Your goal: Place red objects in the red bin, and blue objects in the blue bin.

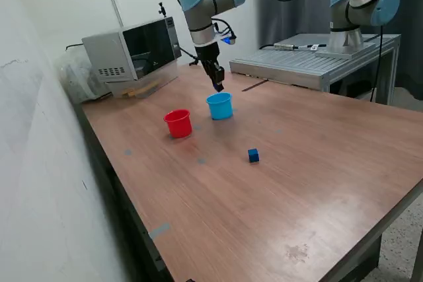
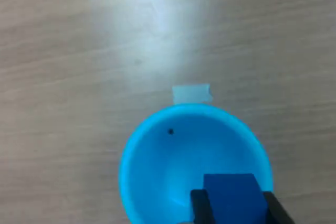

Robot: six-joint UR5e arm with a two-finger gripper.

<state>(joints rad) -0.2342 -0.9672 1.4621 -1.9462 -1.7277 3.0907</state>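
My gripper [image 1: 218,86] hangs just above the light blue cup [image 1: 219,106]. In the wrist view it [image 2: 235,208] is shut on a dark blue cube [image 2: 231,195], held over the open mouth of the blue cup [image 2: 157,156]. The cup's floor looks empty apart from a small dark speck. A second dark blue cube [image 1: 254,156] lies on the wooden table, nearer the camera than the cups. The red cup [image 1: 178,123] stands upright to the exterior view's left of the blue cup. No red cubes are in view; the inside of the red cup is hidden.
A microwave [image 1: 132,54] stands at the back on the exterior view's left. A metal platform [image 1: 297,64] with a second arm's base [image 1: 357,11] is at the back right. A pale tape patch [image 2: 191,94] lies on the table beside the blue cup.
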